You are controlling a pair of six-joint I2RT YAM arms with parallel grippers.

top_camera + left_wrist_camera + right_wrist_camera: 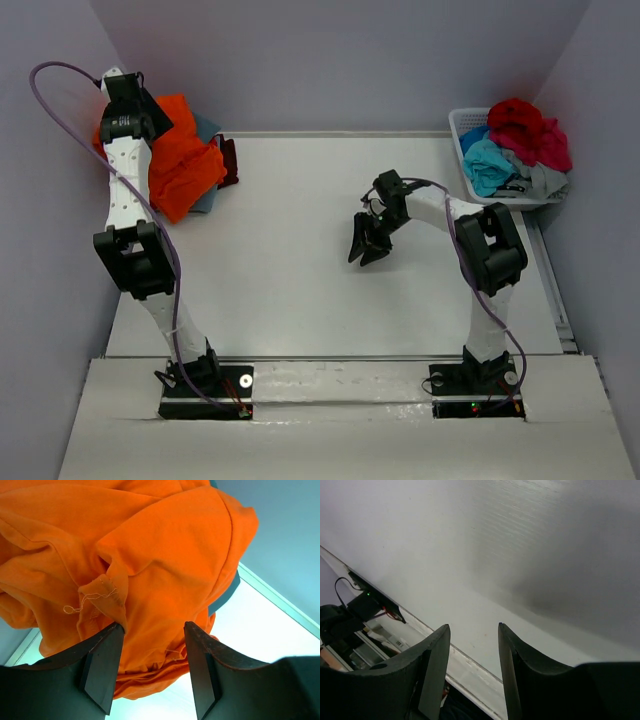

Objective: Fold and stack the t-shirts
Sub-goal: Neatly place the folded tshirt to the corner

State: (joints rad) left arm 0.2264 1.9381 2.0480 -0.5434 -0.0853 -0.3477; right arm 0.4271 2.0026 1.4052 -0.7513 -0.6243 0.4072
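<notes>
White tabletop (300, 300), grey walls (350, 60). Orange t-shirts (180, 165) heaped at ten o'clock under left gripper (154, 630), fingers (102, 665) spread. Right gripper (365, 250) near centre, parted, empty. Other t-shirts (515, 140) in basket (462, 125) at two o'clock.

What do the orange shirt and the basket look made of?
Orange shirt: soft matte knit cloth, probably cotton jersey; it creases, and a loose thread hangs from a stitched hem. Basket: white, likely rigid plastic, judging by its slatted wall.

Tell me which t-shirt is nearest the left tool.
The bright orange t-shirt, far left: the open left tool hangs over it. The turquoise t-shirt and red t-shirt lie in the far-right basket.
</notes>
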